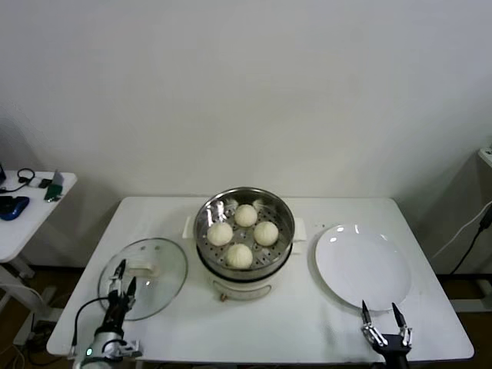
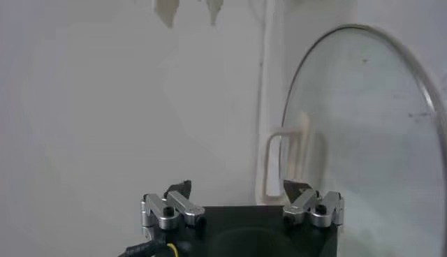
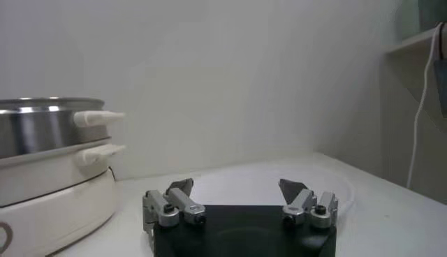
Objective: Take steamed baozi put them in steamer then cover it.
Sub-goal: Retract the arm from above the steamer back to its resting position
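Taking the steamer (image 1: 244,231) as the fixed mark: well to its left, off the worktop (image 1: 254,323), a small side table (image 1: 31,207) carries some dark gadgets. Nearer, just left of the steamer, the cover (image 1: 146,275) lies flat with its cream handle up. The left end effector (image 1: 121,286) hangs over the cover's near-left part, fingers spread wide and gripping nothing.

That is where I'd expect trouble. It looks set over the glass, just beside the handle. If it closes there, smooth glass gives little hold, and the cover could skid away or tip as it comes up. Even a good hold on the handle leaves a wide disc to swing across, and it could knock the steamer's wall or side handle and land crooked.

In the steamer, all four baozi (image 1: 244,233) already sit on the perforated floor, so only the covering seems left. A low pass could dent the nearest one.

Right of the steamer, a bare white plate (image 1: 361,267) lies flat. Beyond its near edge the right end effector (image 1: 386,319) waits, also spread wide and empty, clear of everything.
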